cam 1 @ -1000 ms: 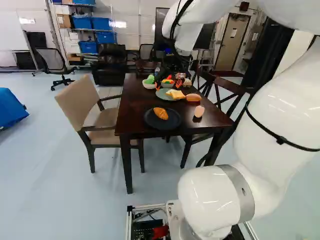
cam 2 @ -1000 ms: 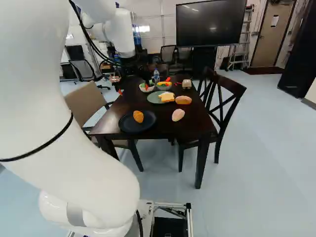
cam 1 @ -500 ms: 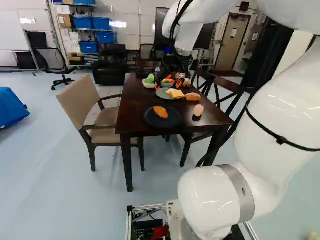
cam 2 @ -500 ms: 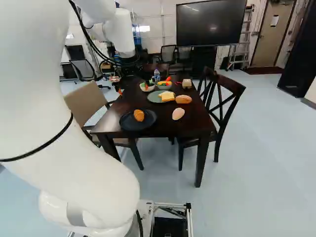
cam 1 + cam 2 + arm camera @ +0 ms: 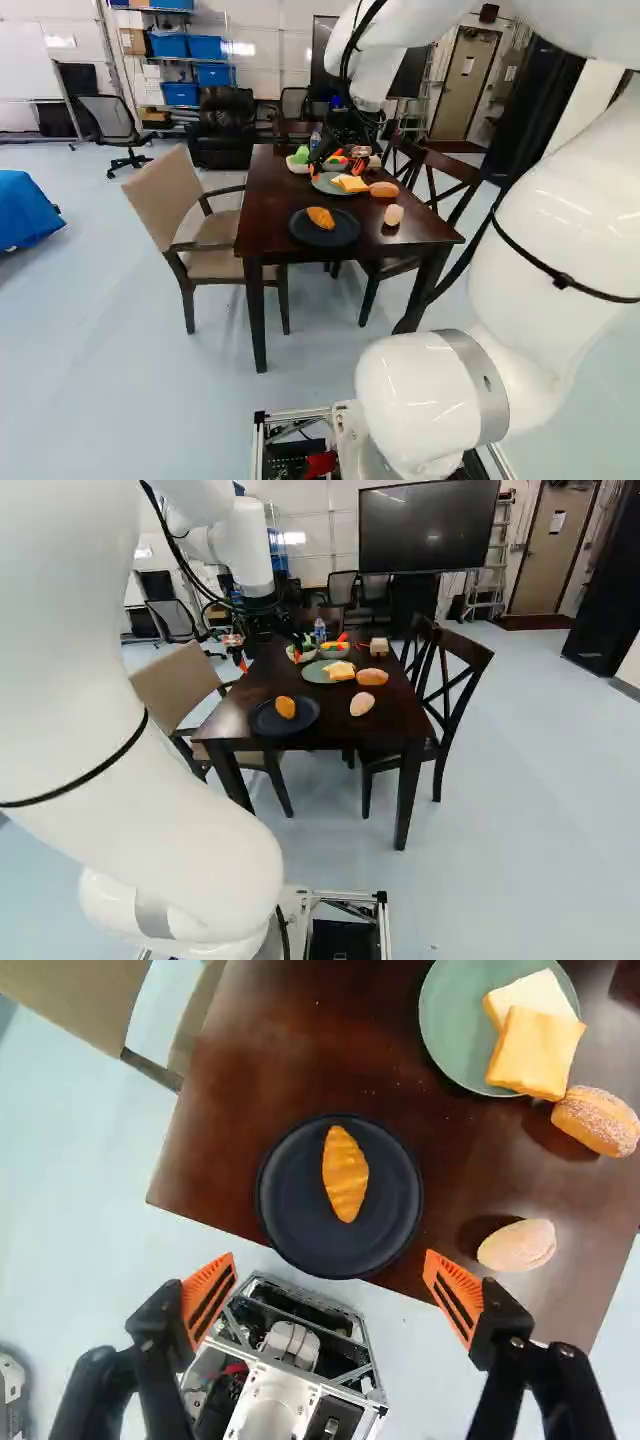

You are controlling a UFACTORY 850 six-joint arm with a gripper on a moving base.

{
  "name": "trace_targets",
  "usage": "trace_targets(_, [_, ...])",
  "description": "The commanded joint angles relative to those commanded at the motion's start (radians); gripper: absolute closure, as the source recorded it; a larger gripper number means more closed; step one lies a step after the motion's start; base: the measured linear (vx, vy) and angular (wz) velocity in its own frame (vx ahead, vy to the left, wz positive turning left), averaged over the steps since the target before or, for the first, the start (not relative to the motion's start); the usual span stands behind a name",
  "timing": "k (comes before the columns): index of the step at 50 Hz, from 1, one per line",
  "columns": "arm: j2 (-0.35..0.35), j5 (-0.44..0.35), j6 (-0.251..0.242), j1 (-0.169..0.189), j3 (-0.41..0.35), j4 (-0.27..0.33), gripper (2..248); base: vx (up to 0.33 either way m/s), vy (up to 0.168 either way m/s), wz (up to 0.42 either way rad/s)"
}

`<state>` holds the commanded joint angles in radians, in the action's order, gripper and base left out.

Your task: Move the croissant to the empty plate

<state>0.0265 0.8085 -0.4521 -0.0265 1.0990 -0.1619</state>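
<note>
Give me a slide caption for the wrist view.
Open gripper, croissant ahead on a black plate; bread slices on a green plate and two rolls share the table.

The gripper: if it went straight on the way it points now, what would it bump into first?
Most likely the dark plate or the croissant on it, as both lie ahead of the open gripper. Depth is unclear, so which gets touched first is a guess.

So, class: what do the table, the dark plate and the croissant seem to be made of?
Table: perhaps stained wood, semi-gloss; reddish-brown with soft reflections.
Dark plate: ceramic or plastic, matte; its surface is evenly dull.
Croissant: possibly moulded foam or plastic, satin; its ridges look smooth, without flakes.
</note>
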Motion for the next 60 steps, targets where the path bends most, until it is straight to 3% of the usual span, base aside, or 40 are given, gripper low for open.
trace_targets(60, [0.000,0.000,0.000,0.000,0.000,0.000,3,-0.100,0.001,0.012])
